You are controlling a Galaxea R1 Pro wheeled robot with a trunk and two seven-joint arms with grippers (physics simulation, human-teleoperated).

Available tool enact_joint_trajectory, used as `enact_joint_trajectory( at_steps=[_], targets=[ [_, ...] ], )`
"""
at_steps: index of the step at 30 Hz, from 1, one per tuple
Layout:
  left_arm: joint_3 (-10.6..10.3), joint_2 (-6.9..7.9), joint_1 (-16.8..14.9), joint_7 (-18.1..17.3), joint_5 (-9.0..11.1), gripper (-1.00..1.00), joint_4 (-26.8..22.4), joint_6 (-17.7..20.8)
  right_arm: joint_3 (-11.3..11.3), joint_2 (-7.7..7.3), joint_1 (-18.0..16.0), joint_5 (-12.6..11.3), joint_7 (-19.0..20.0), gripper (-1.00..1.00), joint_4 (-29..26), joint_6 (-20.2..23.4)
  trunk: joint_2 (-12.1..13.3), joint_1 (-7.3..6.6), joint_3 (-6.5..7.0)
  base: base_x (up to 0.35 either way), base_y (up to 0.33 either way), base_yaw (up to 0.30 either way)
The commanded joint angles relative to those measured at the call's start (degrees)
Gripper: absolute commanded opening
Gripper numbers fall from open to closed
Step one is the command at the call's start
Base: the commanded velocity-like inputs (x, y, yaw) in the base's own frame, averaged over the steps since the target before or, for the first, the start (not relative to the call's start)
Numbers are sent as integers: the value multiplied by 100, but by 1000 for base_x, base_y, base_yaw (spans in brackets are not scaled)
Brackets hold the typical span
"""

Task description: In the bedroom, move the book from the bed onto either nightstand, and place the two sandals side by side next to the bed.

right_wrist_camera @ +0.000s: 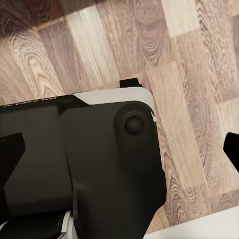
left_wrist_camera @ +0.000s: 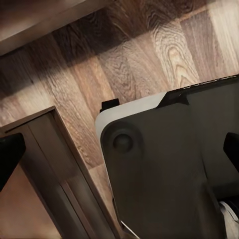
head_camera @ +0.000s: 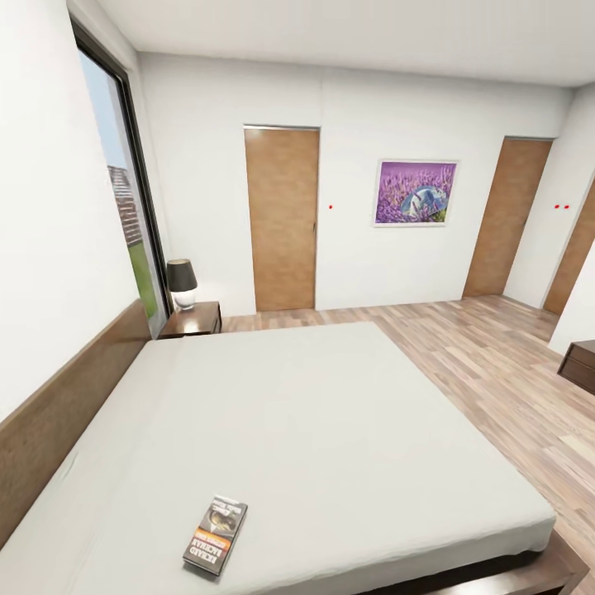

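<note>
The book [head_camera: 215, 535] lies flat on the bed [head_camera: 330, 430], near the mattress's near edge and left of its middle. Its dark cover with the orange band faces up. At the far left corner of the bed, a dark-brown nightstand [head_camera: 192, 320] stands below the window. The two sandals are out of view. My left gripper [left_wrist_camera: 121, 152] hangs open over the wood floor and my own grey base [left_wrist_camera: 174, 174], with nothing between its fingertips [left_wrist_camera: 10, 154]. The right gripper [right_wrist_camera: 121, 148] is also open and empty above the floor, one of its fingertips [right_wrist_camera: 231, 149] at the frame edge.
A black table lamp [head_camera: 182, 283] stands on the nightstand. Another dark-brown cabinet [head_camera: 578, 364] sits at the right edge. Plank floor [head_camera: 496, 364] runs along the bed's right side to brown doors [head_camera: 282, 219]. A dark wooden furniture edge [left_wrist_camera: 50, 164] is close to my left gripper.
</note>
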Motion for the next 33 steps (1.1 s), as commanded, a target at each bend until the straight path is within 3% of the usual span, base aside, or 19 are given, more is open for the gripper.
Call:
enact_joint_trajectory(
  at_steps=[1,14,33],
  targets=[
    [-48,2,-2,-20,59,100,5,-17,-34,1,-4,-23,-16,100,7,-1,-4,2,-2,21,9,0],
    [-49,2,-2,-20,56,100,5,-17,-34,1,-4,-23,-15,100,7,-1,-4,2,-2,13,3,0],
    [-50,2,-2,-20,55,100,5,-26,-31,1,-4,-21,-17,100,7,-4,-4,2,-2,112,0,0]
  ],
)
